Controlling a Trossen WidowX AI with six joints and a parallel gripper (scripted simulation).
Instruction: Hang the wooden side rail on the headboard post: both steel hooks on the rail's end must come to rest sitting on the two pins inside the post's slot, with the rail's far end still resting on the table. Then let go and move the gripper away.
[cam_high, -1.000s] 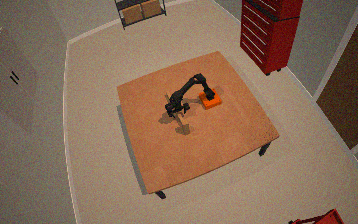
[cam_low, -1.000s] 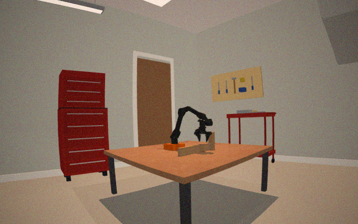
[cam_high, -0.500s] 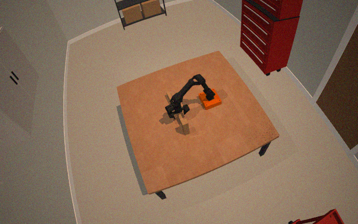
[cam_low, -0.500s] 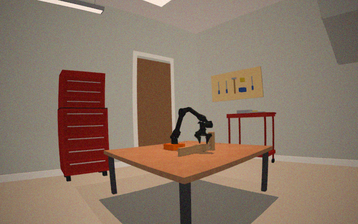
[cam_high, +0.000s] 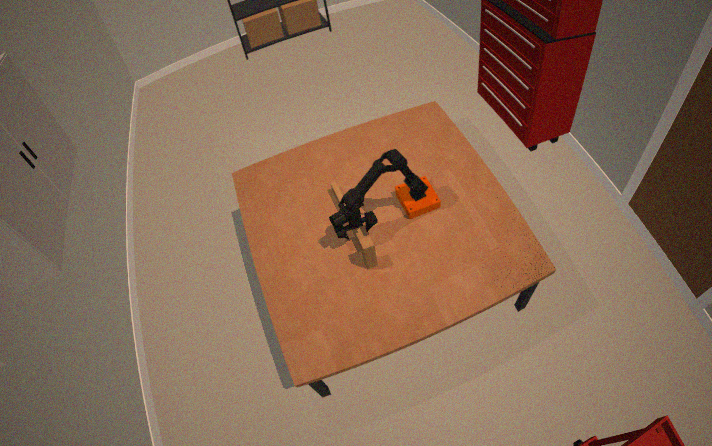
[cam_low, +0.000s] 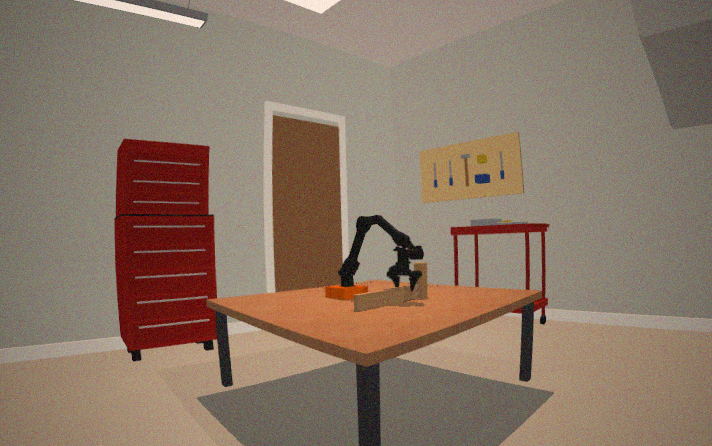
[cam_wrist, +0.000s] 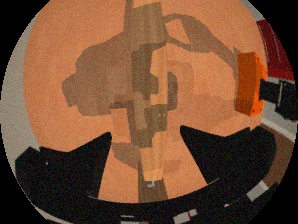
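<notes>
The wooden rail (cam_high: 336, 192) (cam_low: 373, 301) (cam_wrist: 154, 165) stands on edge, low along the table. Its far end is away from the post. The upright headboard post (cam_high: 369, 256) (cam_low: 423, 274) rises at the rail's other end. A small steel piece shows at the rail's end in the wrist view, just above a darker brown strip. The post's slot and pins are not visible, so I cannot tell whether the hooks sit on them. My gripper (cam_high: 358, 230) (cam_low: 405, 287) (cam_wrist: 145, 132) is open and empty, pointing down, with its fingers on either side of the rail near the post end.
The orange arm base (cam_high: 420, 209) (cam_low: 333, 292) (cam_wrist: 246, 82) stands on the wooden table (cam_high: 315, 315) (cam_low: 367, 325), to one side of the rail. The post stands close beside the fingers. Red cabinets and shelving stand off the table.
</notes>
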